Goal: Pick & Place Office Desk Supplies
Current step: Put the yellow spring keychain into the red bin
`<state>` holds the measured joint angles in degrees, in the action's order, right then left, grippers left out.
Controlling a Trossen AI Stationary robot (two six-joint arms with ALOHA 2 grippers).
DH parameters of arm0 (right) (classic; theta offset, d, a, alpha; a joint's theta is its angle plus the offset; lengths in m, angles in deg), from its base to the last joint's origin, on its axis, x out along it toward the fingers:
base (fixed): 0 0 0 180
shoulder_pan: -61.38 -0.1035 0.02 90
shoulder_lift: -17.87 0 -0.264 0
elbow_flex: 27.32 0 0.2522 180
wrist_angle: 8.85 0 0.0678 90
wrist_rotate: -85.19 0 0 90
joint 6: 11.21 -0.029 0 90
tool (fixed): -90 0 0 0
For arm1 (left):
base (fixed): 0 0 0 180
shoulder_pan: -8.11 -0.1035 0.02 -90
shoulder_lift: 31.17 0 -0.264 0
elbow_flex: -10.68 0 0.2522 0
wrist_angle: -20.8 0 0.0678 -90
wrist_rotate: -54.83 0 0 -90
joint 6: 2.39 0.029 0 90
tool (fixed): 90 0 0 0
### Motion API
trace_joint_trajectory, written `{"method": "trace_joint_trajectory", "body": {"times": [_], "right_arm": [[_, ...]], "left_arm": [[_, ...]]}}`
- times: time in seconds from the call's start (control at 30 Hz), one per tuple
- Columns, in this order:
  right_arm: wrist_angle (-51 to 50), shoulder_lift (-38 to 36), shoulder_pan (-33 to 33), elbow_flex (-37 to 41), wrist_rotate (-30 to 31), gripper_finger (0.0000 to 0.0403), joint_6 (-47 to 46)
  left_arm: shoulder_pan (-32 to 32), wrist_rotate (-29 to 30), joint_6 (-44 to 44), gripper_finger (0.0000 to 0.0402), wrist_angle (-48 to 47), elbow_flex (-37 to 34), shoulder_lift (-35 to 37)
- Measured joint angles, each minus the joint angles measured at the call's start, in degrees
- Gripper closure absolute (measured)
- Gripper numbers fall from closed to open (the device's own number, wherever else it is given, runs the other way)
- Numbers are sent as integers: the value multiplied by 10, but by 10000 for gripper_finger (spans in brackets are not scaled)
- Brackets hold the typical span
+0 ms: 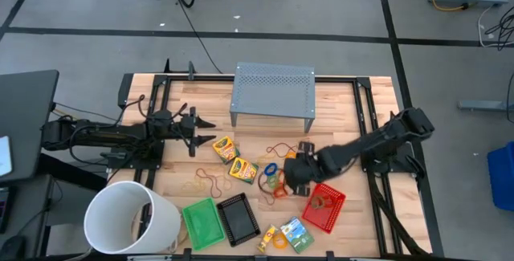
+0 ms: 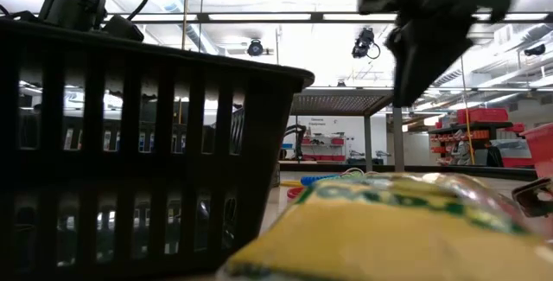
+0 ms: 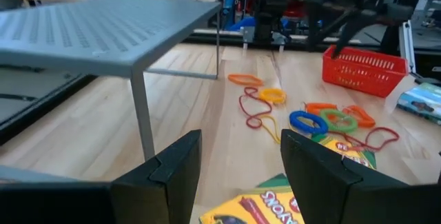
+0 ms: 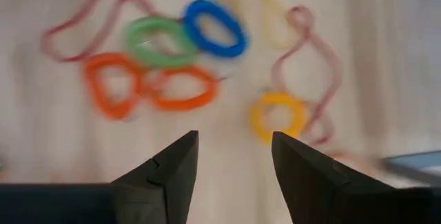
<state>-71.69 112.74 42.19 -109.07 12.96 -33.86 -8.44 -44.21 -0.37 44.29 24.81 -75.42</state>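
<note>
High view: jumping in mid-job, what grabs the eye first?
The cluster of coloured rings at table centre, with the right end effector open right beside it. The grey stand sits behind, the white bucket at the front-left corner. The left end effector, open, waits near the crayon boxes.

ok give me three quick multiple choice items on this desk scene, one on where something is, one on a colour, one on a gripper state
1. Where does the red mesh tray sit?
A. under the grey stand
B. on the table's right side, beside the right gripper
C. inside the white bucket

2. What colour is the ring lying next to the green ring in the right wrist view?
A. blue
B. white
C. black

3. How does the right gripper stand?
A. shut on a crayon box
B. shut on a ring
C. open, holding nothing

Answers:
1 B, the high view shows it just right of the right gripper.
2 A, the blue ring touches the green one.
3 C, bare table shows between its spread fingers.
</note>
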Motion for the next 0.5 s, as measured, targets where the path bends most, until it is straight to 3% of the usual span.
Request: {"method": "trace_joint_trajectory", "body": {"times": [0.1, 0.23, 0.5], "right_arm": [[17, 0, 41, 10, -3, 211, 42], [64, 0, 85, 53, -54, 211, 92], [158, 0, 104, 124, -120, 210, 149]], "left_arm": [[0, 0, 1, 198, 10, 0, 0], [0, 0, 7, 198, 19, 0, 0], [0, 0, 10, 198, 20, 0, 0]]}}
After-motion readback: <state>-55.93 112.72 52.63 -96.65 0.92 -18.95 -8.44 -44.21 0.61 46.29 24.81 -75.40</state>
